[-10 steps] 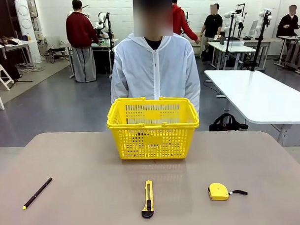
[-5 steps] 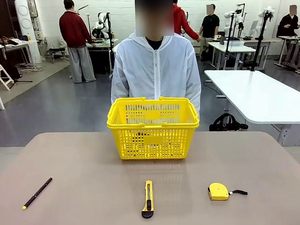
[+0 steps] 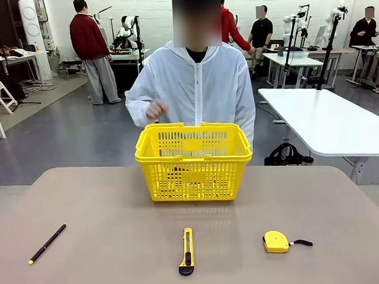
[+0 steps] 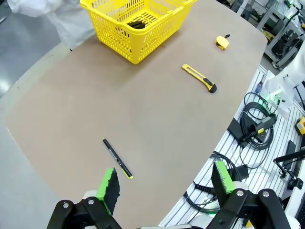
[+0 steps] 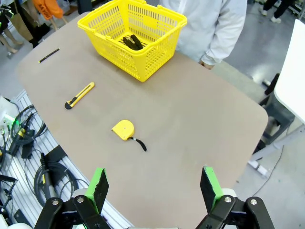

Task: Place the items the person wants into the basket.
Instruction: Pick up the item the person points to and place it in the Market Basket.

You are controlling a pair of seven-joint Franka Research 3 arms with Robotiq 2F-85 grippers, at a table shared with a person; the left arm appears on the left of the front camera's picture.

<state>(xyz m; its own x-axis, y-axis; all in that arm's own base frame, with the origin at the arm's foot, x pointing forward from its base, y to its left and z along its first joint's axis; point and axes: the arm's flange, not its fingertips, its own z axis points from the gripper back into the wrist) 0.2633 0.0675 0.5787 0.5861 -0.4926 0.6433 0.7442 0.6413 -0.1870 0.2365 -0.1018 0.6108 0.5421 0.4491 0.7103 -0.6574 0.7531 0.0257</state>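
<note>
The yellow lattice basket point(image 3: 193, 162) stands at the far middle of the table, in front of the person in a white jacket point(image 3: 197, 85). One of the person's hands point(image 3: 156, 109) is raised above the basket's rim. Dark objects point(image 5: 131, 42) that I cannot make out lie on its floor. The yellow-and-black utility knife point(image 3: 187, 250) lies near the table's front edge, also in the left wrist view point(image 4: 198, 78) and the right wrist view point(image 5: 79, 95). My left gripper point(image 4: 165, 181) and right gripper point(image 5: 154, 188) are both open and hold nothing, high above the table.
A thin black pen with a yellow tip point(image 3: 47, 243) lies at the front left. A round yellow tape measure point(image 3: 276, 242) lies at the front right. Bare tabletop point(image 3: 104, 201) spreads between them and the basket. Cables point(image 4: 252, 126) run along the robot's side.
The person has lifted one hand from behind the basket to chest height. The things on the table have not moved.
</note>
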